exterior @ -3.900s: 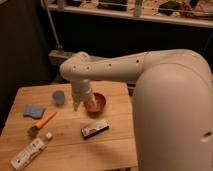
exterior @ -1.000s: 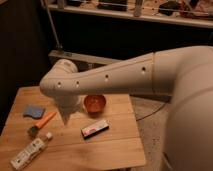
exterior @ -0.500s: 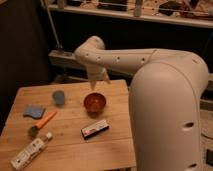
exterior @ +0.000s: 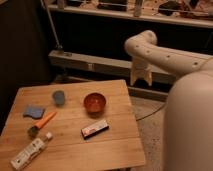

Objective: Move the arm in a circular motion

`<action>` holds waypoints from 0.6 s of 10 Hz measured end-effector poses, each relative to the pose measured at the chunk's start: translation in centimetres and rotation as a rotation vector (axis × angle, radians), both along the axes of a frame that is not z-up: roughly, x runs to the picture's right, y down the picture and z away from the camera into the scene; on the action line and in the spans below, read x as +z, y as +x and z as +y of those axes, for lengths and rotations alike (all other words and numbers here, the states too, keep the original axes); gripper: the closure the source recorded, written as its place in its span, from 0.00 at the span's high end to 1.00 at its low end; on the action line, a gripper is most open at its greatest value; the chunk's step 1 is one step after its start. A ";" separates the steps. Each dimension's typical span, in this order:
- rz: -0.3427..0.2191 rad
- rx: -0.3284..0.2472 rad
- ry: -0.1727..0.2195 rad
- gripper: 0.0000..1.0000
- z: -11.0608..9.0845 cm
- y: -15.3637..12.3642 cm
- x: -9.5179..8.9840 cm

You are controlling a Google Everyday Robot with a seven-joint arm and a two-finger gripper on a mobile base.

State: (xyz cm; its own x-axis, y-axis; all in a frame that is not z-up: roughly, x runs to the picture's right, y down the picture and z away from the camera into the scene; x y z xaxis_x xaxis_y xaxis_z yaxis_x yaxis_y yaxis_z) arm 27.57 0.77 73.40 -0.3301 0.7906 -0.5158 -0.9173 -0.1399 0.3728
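We see a matt, grained wooden table (exterior: 117,142), a glossy reddish bowl (exterior: 94,103), and, upper right of centre, the gripper (exterior: 140,80) of the smooth cream arm (exterior: 170,57).

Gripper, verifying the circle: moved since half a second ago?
Yes: the cream-white gripper swung right, from above the round red bowl to beyond the wooden table.

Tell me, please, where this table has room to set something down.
Bare: the table's right edge past the red bowl and packet, down to the near corner. Crowded: the left, with cup, sponge, carrot, tube. The claw hangs beyond the far right corner.
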 end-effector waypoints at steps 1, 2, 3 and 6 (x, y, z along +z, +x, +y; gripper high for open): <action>0.067 0.030 -0.036 0.65 3.9 3.0 -2.9; 0.084 0.030 -0.051 0.65 5.4 3.5 -4.0; 0.093 0.010 -0.076 0.65 8.3 3.3 -6.0; -0.094 -0.124 -0.154 0.65 14.6 -6.9 -8.1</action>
